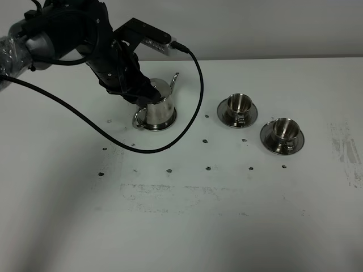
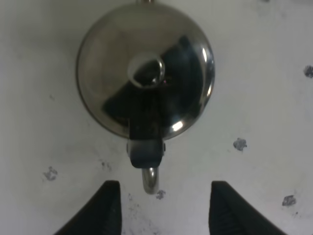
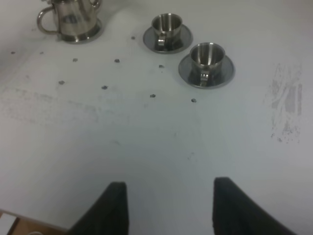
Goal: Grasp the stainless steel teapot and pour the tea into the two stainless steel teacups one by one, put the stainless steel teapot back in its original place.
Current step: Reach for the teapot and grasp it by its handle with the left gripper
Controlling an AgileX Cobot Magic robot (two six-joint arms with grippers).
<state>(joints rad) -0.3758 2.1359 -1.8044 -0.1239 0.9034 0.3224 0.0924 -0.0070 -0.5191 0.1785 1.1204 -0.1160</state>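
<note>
Left gripper hangs above the stainless steel teapot, jaws partly spread and empty, the pot's loop handle just ahead of its fingertips and centred between them. The grasp appears under way; next it likely must lower around the handle, then close.

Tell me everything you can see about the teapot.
The teapot is shiny steel, with a flared base, a domed lid with a round knob, a loop handle and a thin curved spout. It stands upright on the white table, apart from the nearest cup. The left claw hangs above it, open, on the handle side; no contact is visible.
</note>
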